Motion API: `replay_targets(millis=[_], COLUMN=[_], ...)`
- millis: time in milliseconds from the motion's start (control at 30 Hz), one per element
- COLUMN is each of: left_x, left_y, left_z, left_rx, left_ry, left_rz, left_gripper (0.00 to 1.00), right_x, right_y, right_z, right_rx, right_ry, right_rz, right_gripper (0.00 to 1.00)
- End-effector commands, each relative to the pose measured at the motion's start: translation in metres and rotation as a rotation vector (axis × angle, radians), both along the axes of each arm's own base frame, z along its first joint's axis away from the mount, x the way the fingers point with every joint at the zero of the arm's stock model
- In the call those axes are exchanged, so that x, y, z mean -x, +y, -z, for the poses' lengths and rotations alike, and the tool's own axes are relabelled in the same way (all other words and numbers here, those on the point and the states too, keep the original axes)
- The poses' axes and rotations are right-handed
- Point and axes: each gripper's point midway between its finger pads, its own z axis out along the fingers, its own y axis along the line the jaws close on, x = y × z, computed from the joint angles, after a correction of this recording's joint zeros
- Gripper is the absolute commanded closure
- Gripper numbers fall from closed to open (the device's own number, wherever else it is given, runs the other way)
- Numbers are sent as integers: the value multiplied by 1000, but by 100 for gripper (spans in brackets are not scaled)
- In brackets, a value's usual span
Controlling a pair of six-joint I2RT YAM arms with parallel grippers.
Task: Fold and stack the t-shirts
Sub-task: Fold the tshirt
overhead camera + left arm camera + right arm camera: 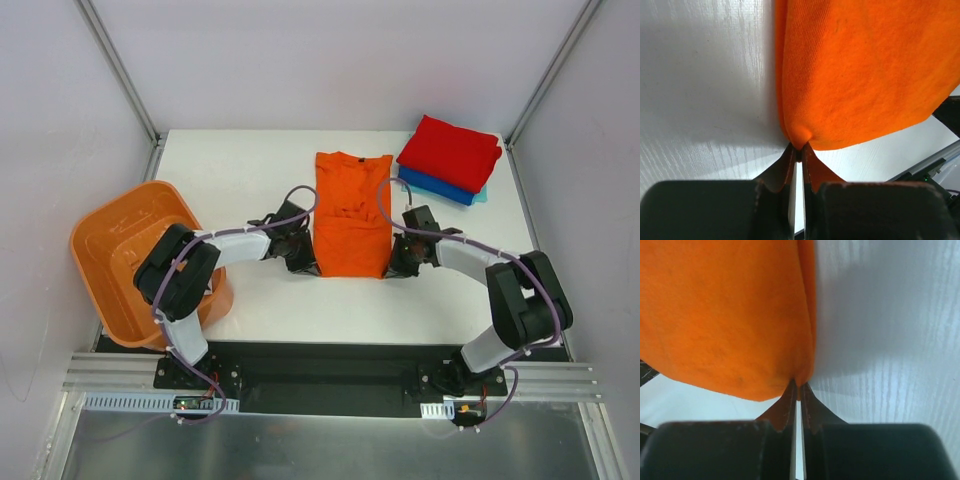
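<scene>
We saw the orange t-shirt (352, 215) lying flat in the middle of the white table (260, 300). It was folded into a long narrow strip, with its collar at the far end and its hem toward the arms' bases. The left gripper (799, 150) was at the near left corner of that strip. In its wrist view the two fingers were pressed together with a small pucker of orange cloth pinched at their tips, so we took it as clamped on the shirt. The right gripper (796, 387) mirrored it at the near right corner, its fingers likewise closed on a nip of the cloth's edge. From above, both arms reached inward from either side, low over the table, and the shirt's near end lay between them. At the far right corner of the table sat a stack of folded shirts: the red t-shirt (450, 152) on top, the blue t-shirt (440, 187) beneath it, and a sliver of the pale teal t-shirt (483, 197) showing at the near right edge. The stack lay close to the orange shirt's far right shoulder, though we could not tell whether they touched. An orange plastic basket (95, 270) stood at the table's left side, just beside the left arm's elbow.
</scene>
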Motion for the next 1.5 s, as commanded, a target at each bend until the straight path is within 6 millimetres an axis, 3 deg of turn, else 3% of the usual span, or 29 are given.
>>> replay_targets(millis=[0, 100, 133, 200, 233, 367, 433, 533, 633, 700, 800, 833, 900, 1000, 1033, 1067, 1100, 1133, 1167, 1200, 1267, 1300, 1367, 1400, 1467], left_x=[18, 37, 54, 70, 93, 135, 155, 172, 180, 172, 153, 145, 130, 94, 72, 64, 50, 36, 27, 14, -3, -13, -29, -38, -49], left_y=[14, 27, 35, 35, 37, 38, 48, 39, 30, 31, 27, 21, 26, 28, 39, 40, 37, 41, 42, 36, 36, 33, 38, 39, 43], left_z=[4, 4, 13, 9, 16, 12, 19, -3, -24, -41, -74, -93, -103, -128, -125, -128, -144, -141, -146, -156, -163, -169, -171, -170, -168], left_rx=[-36, -60, -79, -70, -87, -62, -69, 22, 70, 89, 109, 126, 89, 79, 46, 51, 74, 39, 29, 28, 18, 17, 11, 4, 3], left_ry=[-5, -17, 15, 5, 28, 47, 85, 70, 23, -36, -159, -219, -269, -330, -334, -328, -351, -362, -379, -406, -427, -436, -435, -429, -418], left_rz=[26, 6, 10, 19, 51, 35, 17, 15, 52, 38, 48, 71, 55, -1, -58, -65, -78, -83, -87, -69, -77, -78, -110, -122, -140], left_gripper=[100, 100, 100, 100, 100, 100, 100, 100, 100, 100, 100, 100, 100, 100, 100, 100, 100, 100, 100, 100, 100, 100, 100, 100, 100], right_x=[12, 40, 57, 78, 88, 143, 153, 172, 172, 161, 139, 129, 111, 73, 61, 49, 37, 25, 15, 3, -12, -23, -38, -49, -62], right_y=[9, 3, -2, -3, -4, -13, -12, -5, -10, -19, -32, -27, -28, -35, -37, -34, -26, -25, -13, -14, -7, -7, -4, -7, -5], right_z=[9, 9, 9, 9, 4, 10, 2, -14, -37, -48, -80, -99, -115, -148, -151, -168, -179, -179, -196, -193, -210, -205, -216, -207, -207], right_rx=[-53, -48, -47, -43, -50, -28, -55, -110, -114, -67, 29, 28, 65, 159, 188, 174, 138, 140, 78, 88, 69, 88, 78, 95, 84], right_ry=[21, 34, 38, 44, 41, 94, 63, 33, -44, -124, -243, -288, -350, -461, -463, -506, -540, -535, -568, -548, -573, -553, -565, -535, -525], right_rz=[-40, -65, -73, -94, -85, -118, -119, -147, -145, -141, -151, -160, -150, -91, -69, -48, -41, -36, -43, -31, -51, -49, -60, -48, -54], right_gripper=[99, 99, 99, 99, 99, 99, 99, 99, 99, 99, 99, 99, 99, 99, 99, 99, 99, 99, 99, 99, 99, 99, 99, 99, 99])
